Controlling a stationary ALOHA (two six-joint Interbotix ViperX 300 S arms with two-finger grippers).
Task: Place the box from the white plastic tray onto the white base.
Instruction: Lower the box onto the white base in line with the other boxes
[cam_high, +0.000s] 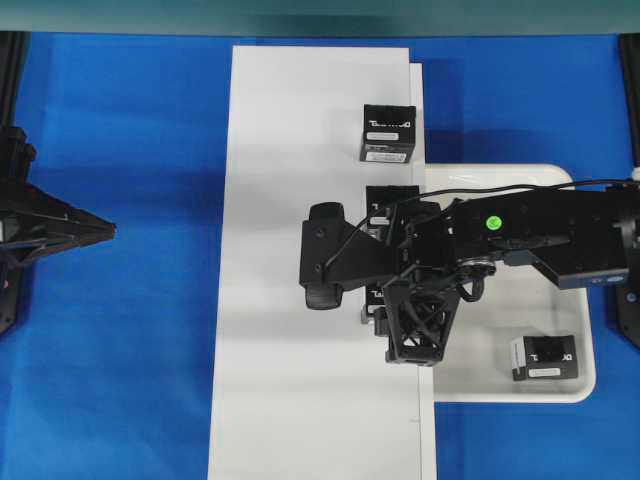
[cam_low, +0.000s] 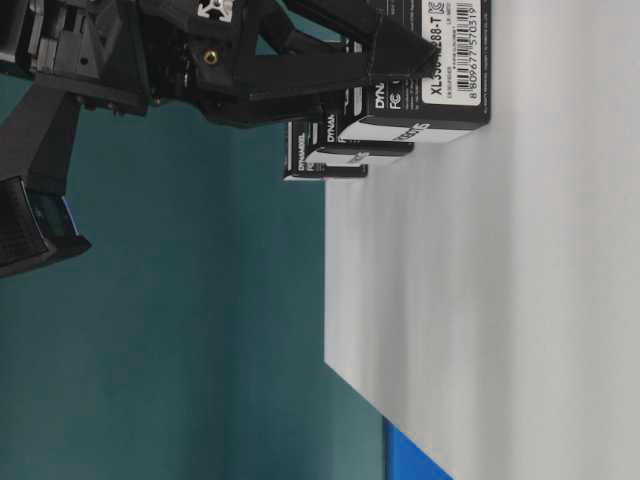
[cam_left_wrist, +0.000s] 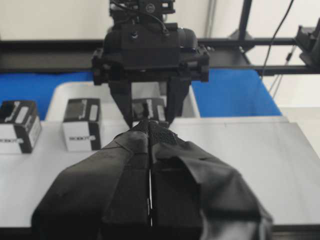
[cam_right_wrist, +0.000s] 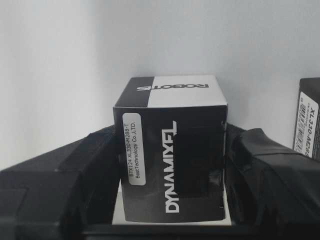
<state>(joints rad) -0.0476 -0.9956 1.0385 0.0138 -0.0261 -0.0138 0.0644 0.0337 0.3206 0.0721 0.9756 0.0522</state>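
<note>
The box (cam_right_wrist: 172, 165), black with white lettering and a white label strip, sits between the fingers of my right gripper (cam_right_wrist: 173, 172), which is shut on it. From overhead only a sliver of the box (cam_high: 372, 297) shows under the right gripper (cam_high: 372, 290), over the right edge of the white base (cam_high: 300, 400). At table level the box (cam_low: 420, 70) looks down at the surface of the white base (cam_low: 500, 300). The white plastic tray (cam_high: 480, 385) lies right of the base. My left gripper (cam_left_wrist: 150, 125) is shut and empty, parked far left (cam_high: 100, 228).
Two more black boxes stand on the base's right edge, one in the open (cam_high: 388, 133) and one partly under the right arm (cam_high: 392, 198). Another box (cam_high: 543, 357), showing a white side, lies in the tray's near corner. Blue table surface (cam_high: 120, 380) surrounds everything.
</note>
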